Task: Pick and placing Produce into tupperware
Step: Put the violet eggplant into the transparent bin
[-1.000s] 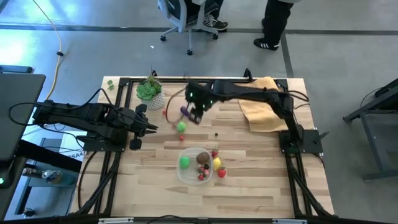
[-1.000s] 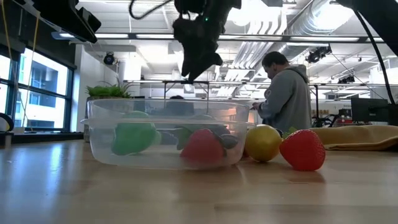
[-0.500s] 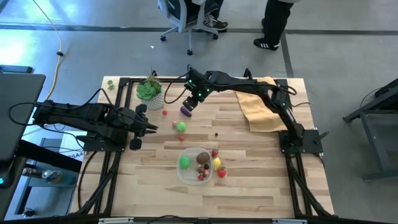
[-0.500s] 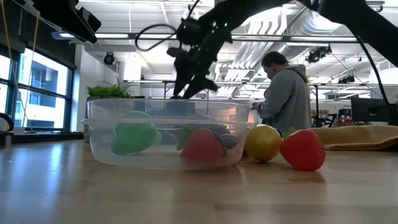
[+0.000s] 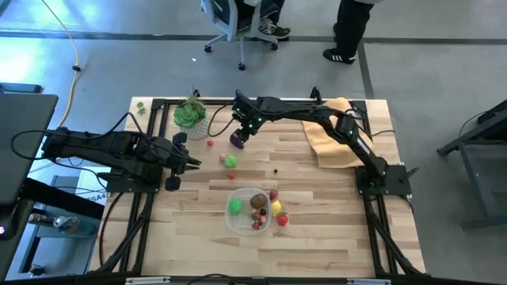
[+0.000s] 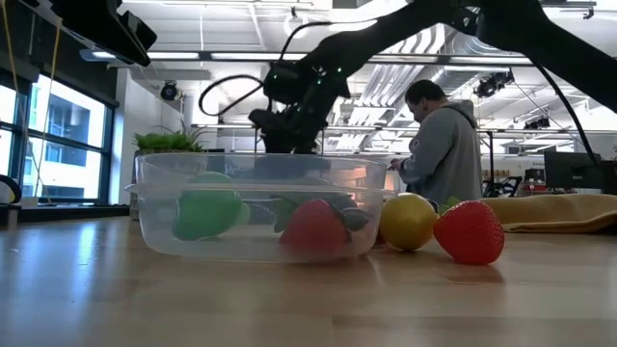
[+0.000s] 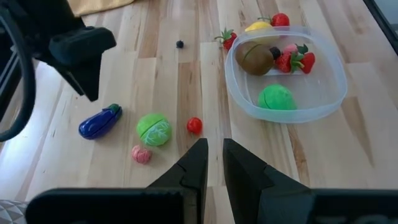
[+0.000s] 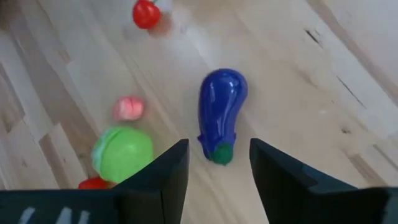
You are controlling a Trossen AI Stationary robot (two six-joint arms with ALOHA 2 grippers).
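Note:
The purple eggplant (image 8: pixel 221 109) lies on its side on the wood table, far of centre (image 5: pixel 237 141). My right gripper (image 8: pixel 214 168) stands open just above it, fingers slanting down on either side of its green stem end, not touching it; it also shows in the high view (image 5: pixel 241 133). The clear tupperware (image 5: pixel 238 219) sits near the front with a green ball, a kiwi and strawberries inside. My left gripper (image 7: pixel 211 162) waits shut at the table's left (image 5: pixel 176 162).
A green ball (image 5: pixel 230 161), a pink piece (image 8: pixel 128 108) and small red pieces (image 5: pixel 210 143) lie near the eggplant. A lemon (image 6: pixel 408 222) and a strawberry (image 6: pixel 469 231) rest right of the tub. A potted plant (image 5: pixel 190 117) stands far left, a yellow cloth (image 5: pixel 333 142) far right.
My right gripper has come down from high over the table toward the eggplant, shifting a little toward the far left and rolling at the wrist. The eggplant and the other produce have stayed where they were.

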